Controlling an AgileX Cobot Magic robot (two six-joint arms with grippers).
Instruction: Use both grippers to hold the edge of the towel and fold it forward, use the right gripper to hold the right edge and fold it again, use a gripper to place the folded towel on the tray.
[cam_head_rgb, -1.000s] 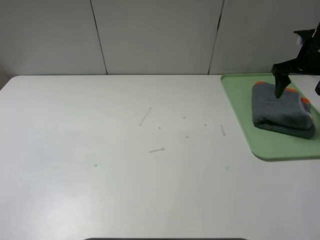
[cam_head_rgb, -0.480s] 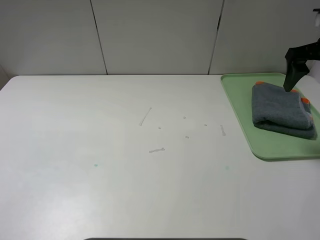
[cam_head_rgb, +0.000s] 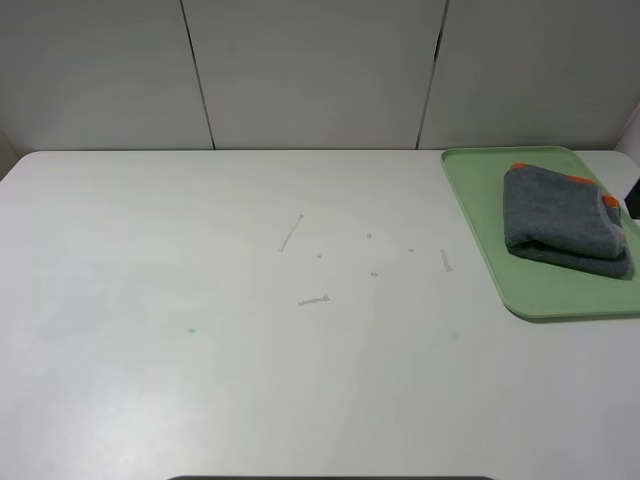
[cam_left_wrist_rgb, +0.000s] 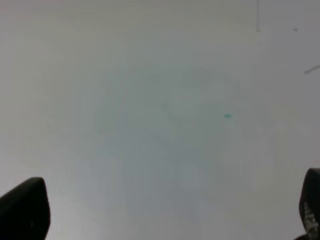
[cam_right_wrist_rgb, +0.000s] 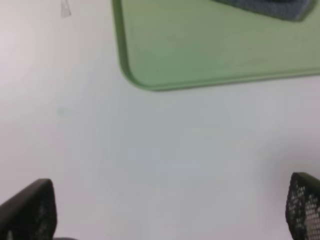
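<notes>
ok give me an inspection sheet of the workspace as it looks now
surface: white table, bare apart from small marks.
job's things: towel folded, dark grey with orange patches, lying on the pale green tray at the far right.
clutter: a few thin pale scraps and specks near the table's middle, plus a tiny teal dot.
grippers: left claw open over bare table; right claw open over bare table near the tray's corner; neither holds anything.
cables: nothing seen.
surroundings: plain pale wall panels behind the table.
</notes>
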